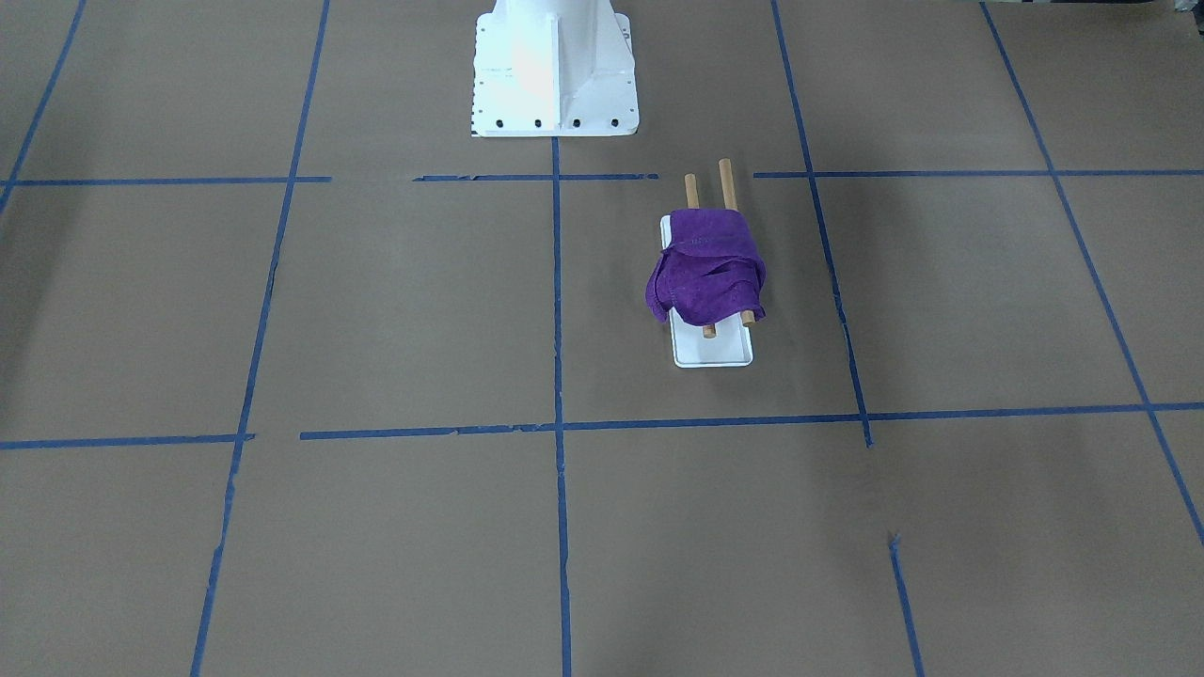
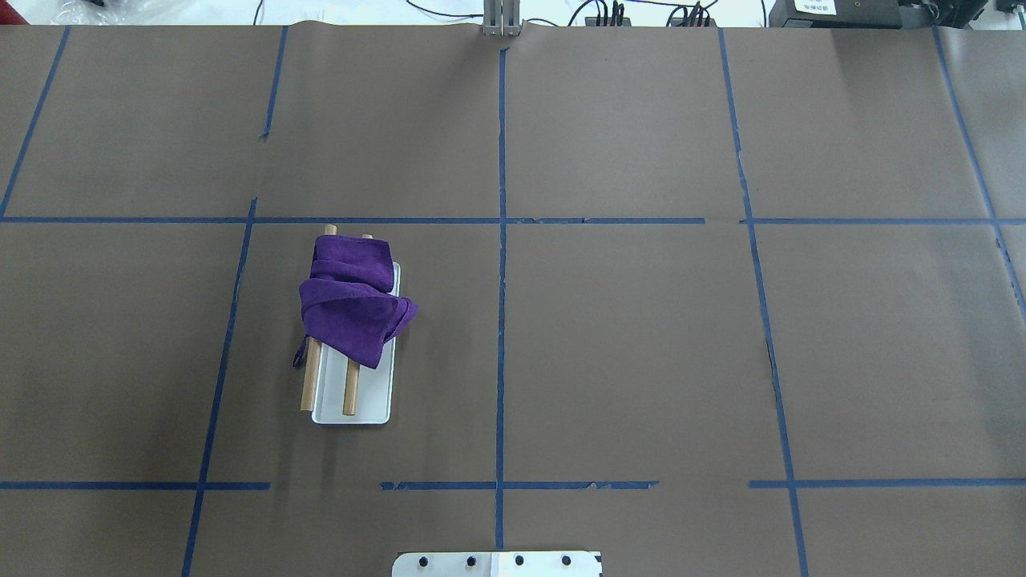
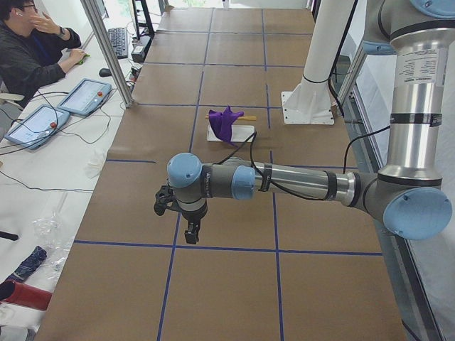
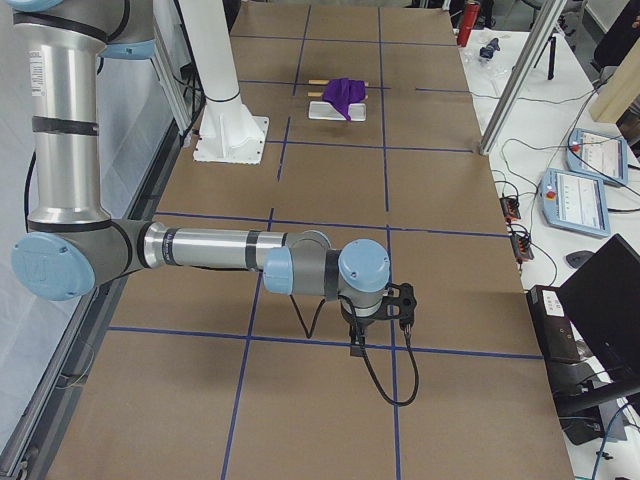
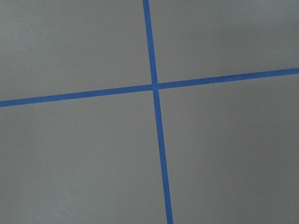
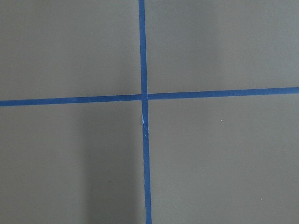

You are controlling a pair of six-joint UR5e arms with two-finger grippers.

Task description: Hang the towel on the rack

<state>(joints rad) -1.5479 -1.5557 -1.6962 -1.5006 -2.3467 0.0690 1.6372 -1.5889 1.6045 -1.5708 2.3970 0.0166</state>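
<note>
1. One purple towel (image 1: pixel 705 277): bunched across both dowels of the rack (image 1: pixel 725 184), sagging to one side.
2. Left gripper (image 3: pixel 190 231), right gripper (image 4: pixel 357 340): well apart from the rack; whether clenched or released, cannot tell.
3. Risk: the lopsided bulk may slide off if nudged.

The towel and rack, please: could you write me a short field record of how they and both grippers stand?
towel: purple, bunched, draped over the rack's top
rack: upright on the table, one end bare
left gripper: over bare table, far from the rack; open or shut cannot be told
right gripper: likewise far off; cannot be told
task: towel appears hung
</note>
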